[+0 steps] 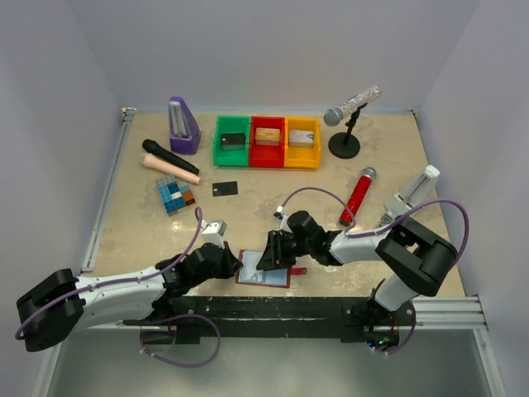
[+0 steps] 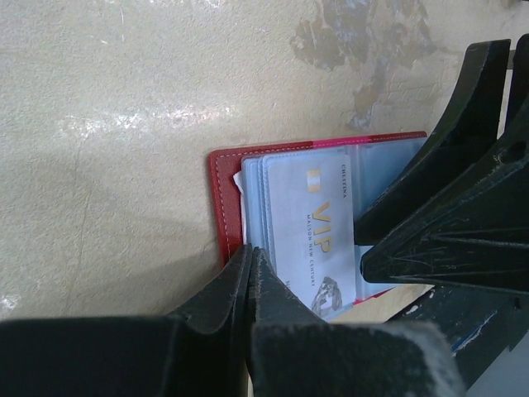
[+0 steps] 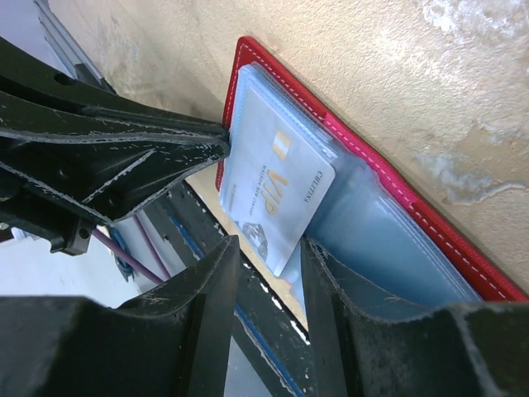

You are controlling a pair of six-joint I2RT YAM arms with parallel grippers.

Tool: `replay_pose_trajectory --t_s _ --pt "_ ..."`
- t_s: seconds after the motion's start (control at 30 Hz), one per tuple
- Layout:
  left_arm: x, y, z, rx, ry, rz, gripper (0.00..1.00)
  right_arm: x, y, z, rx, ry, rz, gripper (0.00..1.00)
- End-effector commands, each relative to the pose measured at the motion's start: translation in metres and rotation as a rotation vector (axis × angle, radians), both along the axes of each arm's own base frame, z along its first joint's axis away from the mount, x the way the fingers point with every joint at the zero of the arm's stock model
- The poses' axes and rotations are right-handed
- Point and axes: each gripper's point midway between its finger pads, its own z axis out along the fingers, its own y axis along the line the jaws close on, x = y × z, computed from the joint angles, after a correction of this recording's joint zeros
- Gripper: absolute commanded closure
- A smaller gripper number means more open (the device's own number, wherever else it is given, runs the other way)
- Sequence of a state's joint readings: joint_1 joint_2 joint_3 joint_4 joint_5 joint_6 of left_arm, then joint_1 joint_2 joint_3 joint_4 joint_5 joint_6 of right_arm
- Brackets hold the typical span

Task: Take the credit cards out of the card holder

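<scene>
Beige marbled table (image 1: pixel 388 165). The dark-red leather folding card holder (image 1: pixel 248 278) lies open at the table's near edge, between both arms. A silvery-grey VIP credit card (image 3: pixel 277 186) pokes out toward the holder's middle from the clear bluish pockets.

Step in hand: close on the card's corner and pull flat along the pocket, with the left tips pinning the holder so it doesn't drag.

Both arms reach low and inward.
- **Left gripper** (image 2: pixel 250 252): fully shut, gripping nothing, tips on the holder's left edge.
- **Right gripper** (image 3: pixel 270 241): partly open, jaws straddling the card's corner, no pinch visible.
</scene>
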State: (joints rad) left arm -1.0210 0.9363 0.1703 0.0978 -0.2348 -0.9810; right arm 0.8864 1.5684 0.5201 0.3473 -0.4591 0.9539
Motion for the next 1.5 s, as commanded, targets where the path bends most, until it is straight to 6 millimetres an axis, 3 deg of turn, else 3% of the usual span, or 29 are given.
replay_pose_trajectory --t_s 0.0,0.4,0.83,1.03,1.47 --pt "-0.001 0.003 -0.003 -0.022 0.008 0.02 1.0 0.004 0.006 0.004 0.032 -0.011 -0.022 0.6" --pt "-0.007 0.007 -0.014 -0.032 0.034 0.023 1.0 0.006 0.004 -0.001 0.024 0.028 -0.066 0.61" --pt "-0.003 0.013 -0.006 -0.042 0.003 0.058 1.0 0.007 -0.007 -0.014 -0.035 0.053 -0.107 0.59" --pt "0.0 0.01 0.002 -0.052 -0.016 0.055 1.0 0.01 0.003 -0.001 0.052 0.026 -0.09 0.6" --pt "-0.004 0.009 -0.006 -0.052 0.008 0.044 1.0 0.015 0.012 0.012 0.168 0.02 -0.095 0.61"
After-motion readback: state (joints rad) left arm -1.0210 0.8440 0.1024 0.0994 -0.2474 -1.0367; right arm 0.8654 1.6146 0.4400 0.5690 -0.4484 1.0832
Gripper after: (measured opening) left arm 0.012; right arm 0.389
